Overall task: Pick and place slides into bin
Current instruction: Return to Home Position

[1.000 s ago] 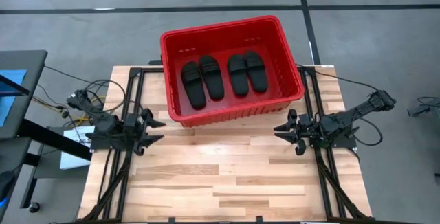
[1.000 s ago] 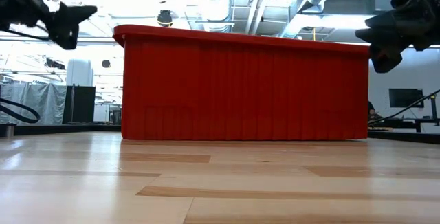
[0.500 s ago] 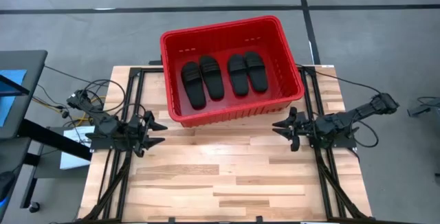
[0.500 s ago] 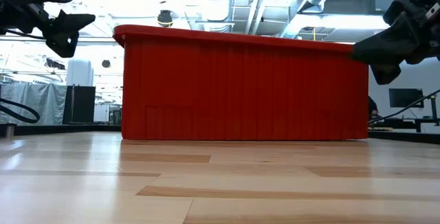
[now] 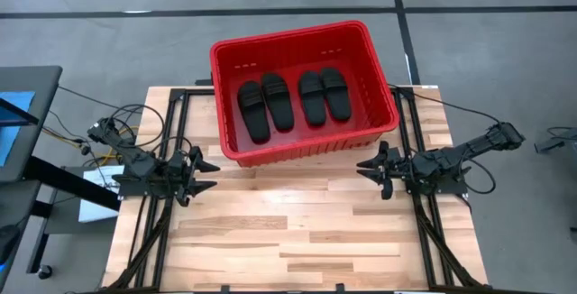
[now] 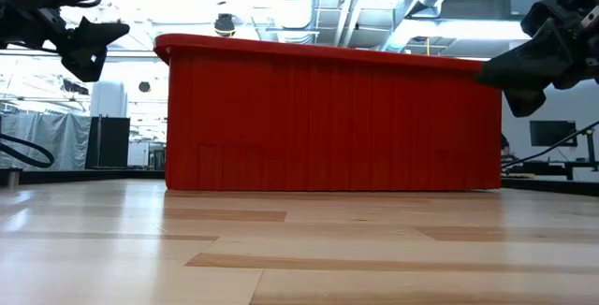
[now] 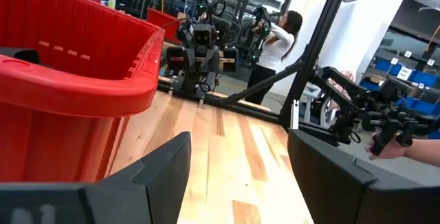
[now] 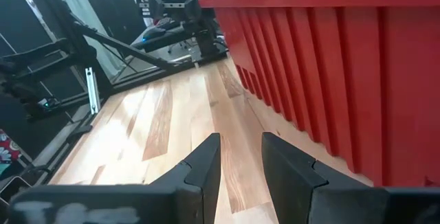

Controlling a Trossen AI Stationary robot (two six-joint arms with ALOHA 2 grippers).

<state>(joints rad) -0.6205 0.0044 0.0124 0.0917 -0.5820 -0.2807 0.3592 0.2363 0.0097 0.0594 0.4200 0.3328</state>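
On the wooden table (image 5: 270, 231), the bin (image 5: 306, 149) holds all four slides (image 5: 277, 101).

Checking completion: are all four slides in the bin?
All in: four black rubbery slide sandals lie flat inside the red plastic bin.

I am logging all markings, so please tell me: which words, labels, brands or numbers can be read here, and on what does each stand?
None can be read.
Pale marks on the body of the left pincer, left wrist view: too blurred.
Pale marks on the body of the right pincer, right wrist view: too blurred.
The slides and the bin show no writing.
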